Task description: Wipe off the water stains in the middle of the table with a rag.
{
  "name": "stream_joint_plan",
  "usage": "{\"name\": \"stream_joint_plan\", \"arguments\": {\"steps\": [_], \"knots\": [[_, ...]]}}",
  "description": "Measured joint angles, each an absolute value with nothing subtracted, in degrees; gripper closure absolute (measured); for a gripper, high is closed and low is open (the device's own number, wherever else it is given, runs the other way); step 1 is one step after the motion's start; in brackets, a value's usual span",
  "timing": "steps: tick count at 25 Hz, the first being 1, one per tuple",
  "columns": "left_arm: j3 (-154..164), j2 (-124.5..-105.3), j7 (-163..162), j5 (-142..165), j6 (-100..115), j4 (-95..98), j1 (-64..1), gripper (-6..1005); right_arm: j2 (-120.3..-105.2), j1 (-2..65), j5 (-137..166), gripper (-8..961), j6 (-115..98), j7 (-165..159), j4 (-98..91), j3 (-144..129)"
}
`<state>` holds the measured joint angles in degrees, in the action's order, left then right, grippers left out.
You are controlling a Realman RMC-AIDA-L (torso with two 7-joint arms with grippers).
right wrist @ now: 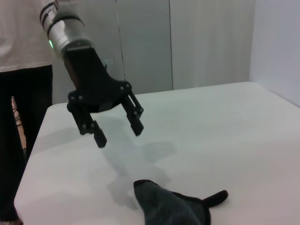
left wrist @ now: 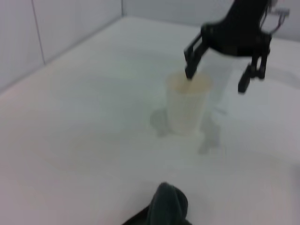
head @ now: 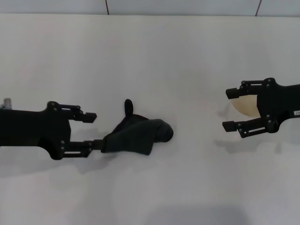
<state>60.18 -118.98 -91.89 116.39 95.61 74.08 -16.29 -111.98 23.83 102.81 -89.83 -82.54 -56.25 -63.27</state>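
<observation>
White table (head: 150,56): rag (head: 136,135) lies just beside the open left claw (head: 89,130)

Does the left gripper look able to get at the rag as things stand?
Probably yes: the left gripper is open right beside the rag, nothing between them.

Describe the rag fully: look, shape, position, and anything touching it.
The rag is a soft, dark, nearly black cloth, bunched into a rumpled heap rather than spread flat, with a small loop tab sticking out at its far edge. It lies on the white table, near the middle. The left end effector is open above the table beside it; in the head view one finger overlaps the rag's edge, contact unclear.
</observation>
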Motion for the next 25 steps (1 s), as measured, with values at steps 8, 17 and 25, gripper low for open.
{"name": "stream_joint_plan", "arguments": {"steps": [8, 17, 25], "knots": [[58.0, -119.10, -90.9, 116.0, 96.5, 74.0, -15.7, 358, -112.91, 23.5, 103.3, 110, -89.9, -82.2, -56.1, -63.2], [57.9, -119.09, -89.5, 115.9, 96.2, 74.0, -15.3, 358, -113.03, 23.6, 103.3, 110, -91.9, -82.3, -55.5, -63.3], [57.2, -119.09, -87.9, 114.4, 96.1, 73.5, -14.3, 358, -112.97, 23.5, 103.4, 110, -92.3, -82.5, -55.2, -63.2]]}}
